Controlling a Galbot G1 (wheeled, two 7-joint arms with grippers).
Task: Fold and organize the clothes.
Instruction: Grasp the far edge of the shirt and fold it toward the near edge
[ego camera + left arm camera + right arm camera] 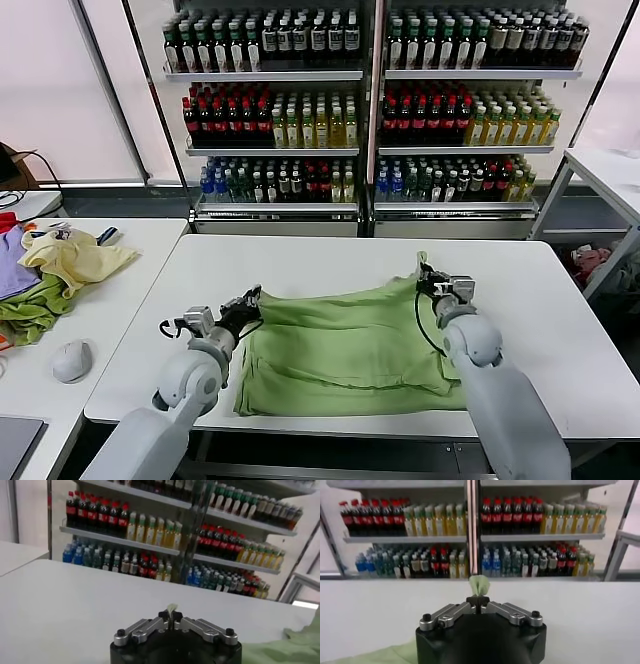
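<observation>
Drink shelves (370,100) line the back wall behind a white table (330,255). On it, the light green shirt (345,350) lies rumpled and partly folded; the left gripper (252,296) and right gripper (425,280) each pinch a far corner.

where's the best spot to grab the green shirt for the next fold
By its two far corners, one per side, coming in low from the near edge. The green shirt lies rumpled on the white table, its far corners lifted. The left gripper and right gripper are shut on those corners, a bit of fabric showing between each pair of fingers.
</observation>
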